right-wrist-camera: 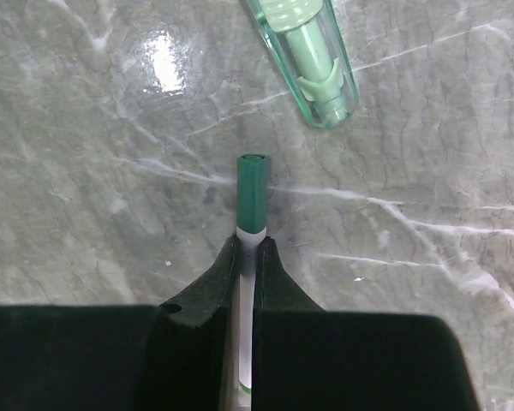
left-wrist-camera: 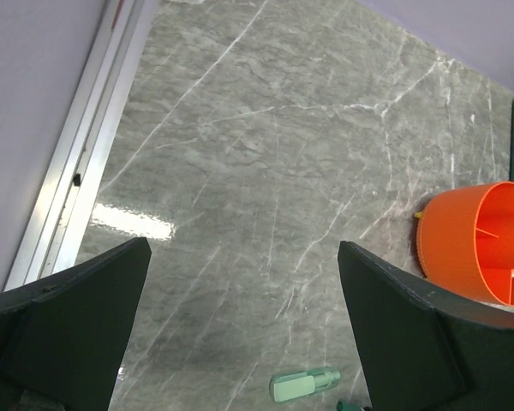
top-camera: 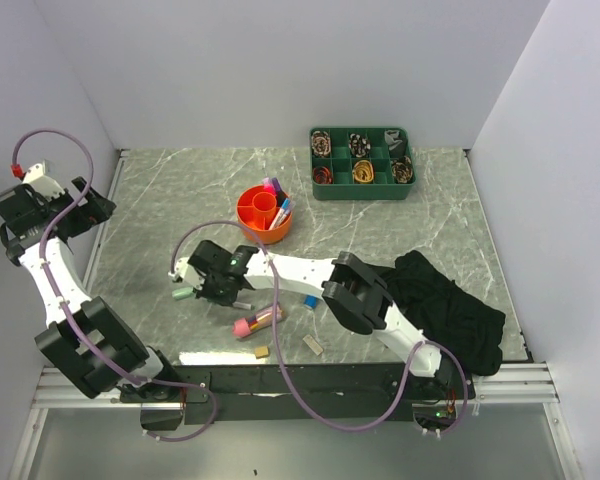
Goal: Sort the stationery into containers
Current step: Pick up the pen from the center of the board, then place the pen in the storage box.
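My right gripper (top-camera: 212,287) is low over the table, left of centre, and is shut on a white pen with a green cap (right-wrist-camera: 253,193) that sticks out past its fingertips (right-wrist-camera: 247,250). A pale green highlighter (top-camera: 184,294) lies just beyond it; it also shows in the right wrist view (right-wrist-camera: 308,51) and the left wrist view (left-wrist-camera: 305,384). The round orange organiser (top-camera: 250,225) stands behind with several pens in it, and its wall shows in the left wrist view (left-wrist-camera: 458,248). My left gripper (top-camera: 88,208) is open and empty, raised at the far left (left-wrist-camera: 244,248).
A pink tube case (top-camera: 258,320), a small blue piece (top-camera: 310,300) and two beige erasers (top-camera: 262,351) (top-camera: 313,345) lie near the front edge. A black cloth (top-camera: 450,305) lies at the right. A green tray of ribbon rolls (top-camera: 362,160) stands at the back.
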`<action>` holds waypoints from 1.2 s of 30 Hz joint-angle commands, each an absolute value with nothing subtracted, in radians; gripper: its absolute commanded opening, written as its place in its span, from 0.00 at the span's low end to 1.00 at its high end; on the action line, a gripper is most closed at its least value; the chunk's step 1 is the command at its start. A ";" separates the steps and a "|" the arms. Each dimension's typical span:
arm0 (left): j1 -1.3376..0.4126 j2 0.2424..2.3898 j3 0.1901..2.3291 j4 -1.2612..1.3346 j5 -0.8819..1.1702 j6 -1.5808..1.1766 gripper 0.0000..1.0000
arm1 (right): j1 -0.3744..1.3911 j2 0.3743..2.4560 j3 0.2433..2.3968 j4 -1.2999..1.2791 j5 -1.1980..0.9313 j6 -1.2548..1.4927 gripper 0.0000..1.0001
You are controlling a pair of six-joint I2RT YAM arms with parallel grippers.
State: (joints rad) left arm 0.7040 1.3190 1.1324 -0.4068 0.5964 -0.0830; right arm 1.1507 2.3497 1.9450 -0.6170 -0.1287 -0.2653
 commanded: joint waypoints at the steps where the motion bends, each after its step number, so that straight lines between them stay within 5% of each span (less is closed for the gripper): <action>1: 0.707 1.305 1.135 -0.382 0.656 -0.051 0.99 | 1.103 2.278 1.973 -0.640 -0.167 -0.250 0.00; 7: 0.580 1.341 1.212 -0.519 0.692 0.142 0.99 | 0.895 2.036 1.841 -0.436 -0.388 -0.161 0.00; 16: 0.211 1.410 1.305 -0.808 0.605 0.465 0.99 | 0.621 1.692 1.246 0.460 -0.516 -0.113 0.00; 26: 0.081 1.465 1.289 -0.818 0.456 0.408 1.00 | 0.566 1.767 1.095 0.942 -0.482 -0.002 0.00; 36: 0.075 1.532 1.324 -0.868 0.405 0.382 0.99 | 0.569 1.919 1.123 1.080 -0.492 0.103 0.00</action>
State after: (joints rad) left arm 0.0792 1.5311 1.2812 -0.8471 0.4313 0.3943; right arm 0.5713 1.8740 1.0920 0.9340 -0.4812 0.0486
